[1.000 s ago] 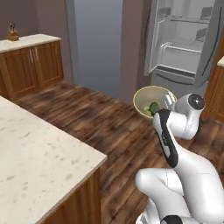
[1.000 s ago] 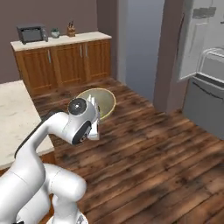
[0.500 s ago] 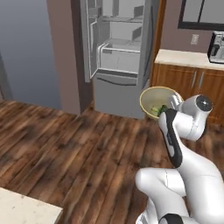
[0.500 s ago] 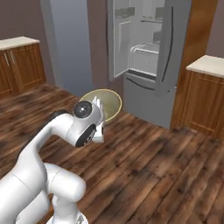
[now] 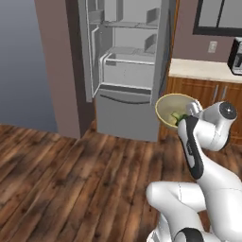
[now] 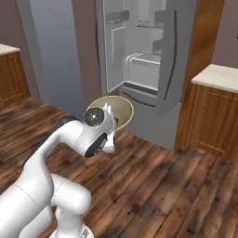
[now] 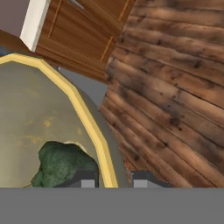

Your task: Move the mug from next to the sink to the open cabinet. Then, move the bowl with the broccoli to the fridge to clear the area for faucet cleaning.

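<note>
The bowl with the broccoli (image 5: 171, 109) is a pale olive-cream bowl, held up in the air and tilted, in front of the fridge (image 5: 127, 71). My gripper (image 7: 111, 181) is shut on its yellow rim, with one fingertip (image 7: 85, 181) inside the bowl and the other outside. The green broccoli (image 7: 61, 164) lies low in the bowl (image 7: 35, 118), close to the inner finger. From the right base view the bowl (image 6: 117, 109) shows behind my wrist. The grey fridge (image 6: 144, 60) stands with its upper doors open and pale shelves showing.
Wood plank floor (image 5: 71, 179) stretches between me and the fridge. A wooden cabinet with a pale counter (image 5: 203, 71) stands right of the fridge, with a dark appliance (image 5: 235, 54) on it. The open fridge doors (image 5: 90, 52) (image 6: 169, 56) jut toward me.
The whole picture has swung round: the island counter has left the view and the open fridge now stands ahead and closer. The bowl stays in my gripper the same way.
</note>
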